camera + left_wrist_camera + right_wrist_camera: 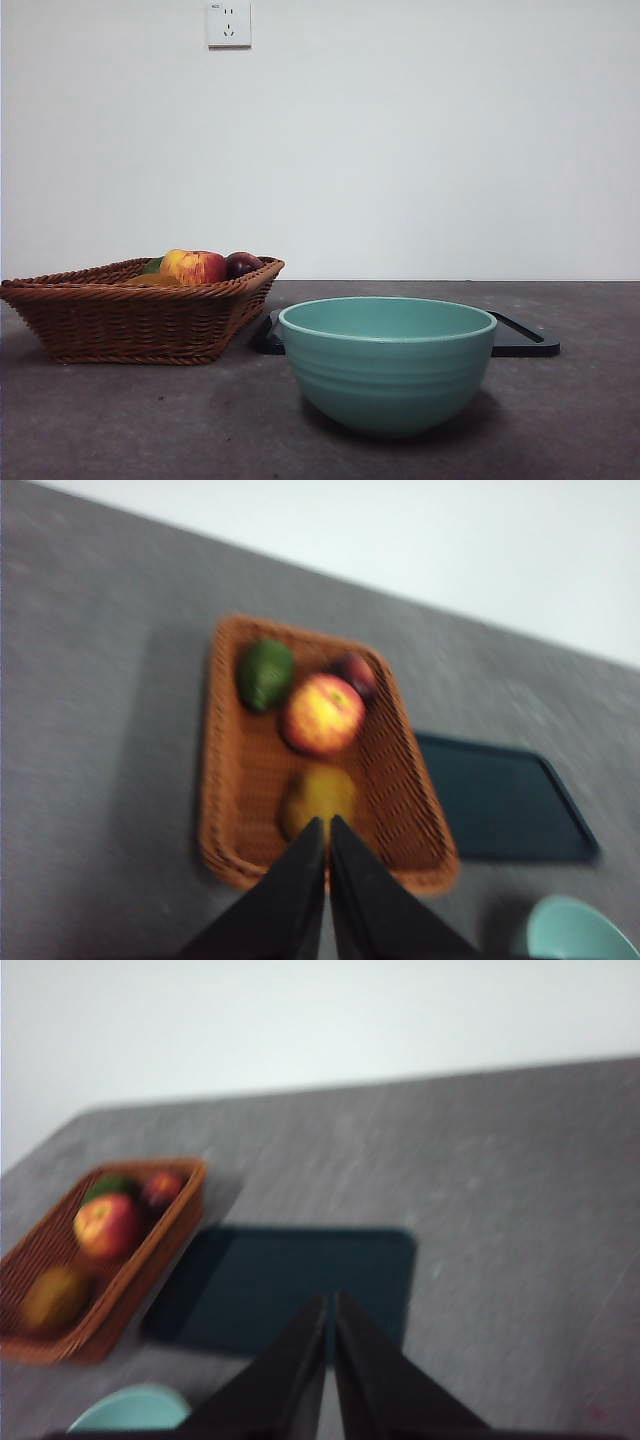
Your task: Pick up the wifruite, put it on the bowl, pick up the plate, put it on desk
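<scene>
The left gripper (327, 825) hung with its tapered black jaws pressed together above a woven brown wicker basket (225, 780). In it lay the dull orange-brown wifruite (318, 792), a red-yellow apple (322, 714), a green fruit (264, 673) and a dark plum (355, 670). The right gripper (331, 1302), likewise closed, hovered over a flat dark tray (290, 1285). The ridged teal bowl (387, 362) stood on the mottled desk (150, 420).

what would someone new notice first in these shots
The large teal bowl stands front and centre on the dark desk, empty as far as the views show. To its left a brown wicker basket holds a red-yellow apple, a dark plum, a green fruit and the orange-brown wifruite. A flat dark tray lies behind the bowl.
</scene>
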